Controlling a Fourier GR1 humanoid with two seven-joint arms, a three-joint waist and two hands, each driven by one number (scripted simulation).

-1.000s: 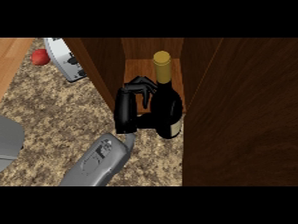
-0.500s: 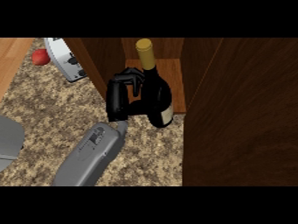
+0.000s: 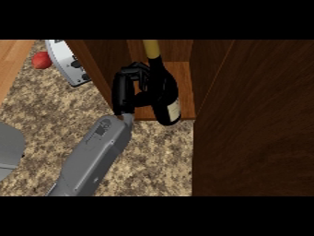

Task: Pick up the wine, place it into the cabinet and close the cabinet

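1. Left hand (image 3: 126,90) is curled round the wine bottle (image 3: 165,94), fingers wrapped on the body just below the shoulder, forearm coming up from the lower edge. You have only this hand in view; the right hand does not show.
2. Compared with a second ago, the bottle has moved deeper: its gold-capped neck now runs up past the top of the view, and its base has gone from over the counter to the front lip of the cabinet floor (image 3: 179,69). Hand and bottle have travelled together, so the grasp looks unchanged.
3. Reading for the task: you are in the placing step. The bottle leans, label end low at the shelf edge, and appears not yet set down. My judgement is that it needs to go further in and stand or lie settled before release.
4. Left of the work: a red object (image 3: 42,60) and a grey-white appliance (image 3: 69,63) sit on the granite counter (image 3: 43,120), well apart from the hand. A grey shape fills the lower left corner; I cannot tell what it is.
5. Right of the work: the open cabinet door (image 3: 261,120) stands as a broad dark wood panel just beside the bottle. Watch that the forearm is out of the opening before you swing it shut.
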